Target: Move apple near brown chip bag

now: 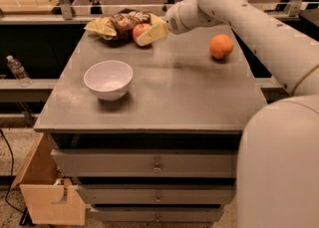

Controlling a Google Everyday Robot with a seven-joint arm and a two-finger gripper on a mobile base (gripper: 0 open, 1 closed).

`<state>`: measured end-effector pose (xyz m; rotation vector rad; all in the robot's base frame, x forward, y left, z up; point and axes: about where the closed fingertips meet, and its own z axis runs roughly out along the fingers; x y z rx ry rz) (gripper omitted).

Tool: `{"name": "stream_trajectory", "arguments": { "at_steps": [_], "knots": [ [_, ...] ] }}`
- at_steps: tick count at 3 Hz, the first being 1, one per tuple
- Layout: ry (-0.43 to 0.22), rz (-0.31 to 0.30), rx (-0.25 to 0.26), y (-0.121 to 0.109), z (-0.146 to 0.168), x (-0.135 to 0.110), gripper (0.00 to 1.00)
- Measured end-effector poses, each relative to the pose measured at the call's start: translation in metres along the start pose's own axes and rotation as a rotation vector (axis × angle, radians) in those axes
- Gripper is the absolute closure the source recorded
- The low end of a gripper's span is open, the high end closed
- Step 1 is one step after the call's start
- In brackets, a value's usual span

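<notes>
Steadiness: holding the gripper (152,33) at the table's (174,90) far edge, jaws open, easing it up by the apple beside the brown chip bag (123,22).

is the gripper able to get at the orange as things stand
Probably yes: the gripper is at the apple beside the chip bag, and only bare tabletop lies between it and the orange.

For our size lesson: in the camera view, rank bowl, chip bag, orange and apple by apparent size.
Bowl and chip bag: alike, unranked.
Orange.
Apple, unsure: the claw at the far edge covers part.
</notes>
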<state>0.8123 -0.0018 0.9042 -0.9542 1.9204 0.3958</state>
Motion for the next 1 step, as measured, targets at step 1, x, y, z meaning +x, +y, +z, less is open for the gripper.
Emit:
{"name": "stream_trajectory", "arguments": {
  "at_steps": [1],
  "knots": [
    [0.003, 0.031, 0.004, 0.0066, -0.0287, 0.0190, 0.00]
  ]
}}
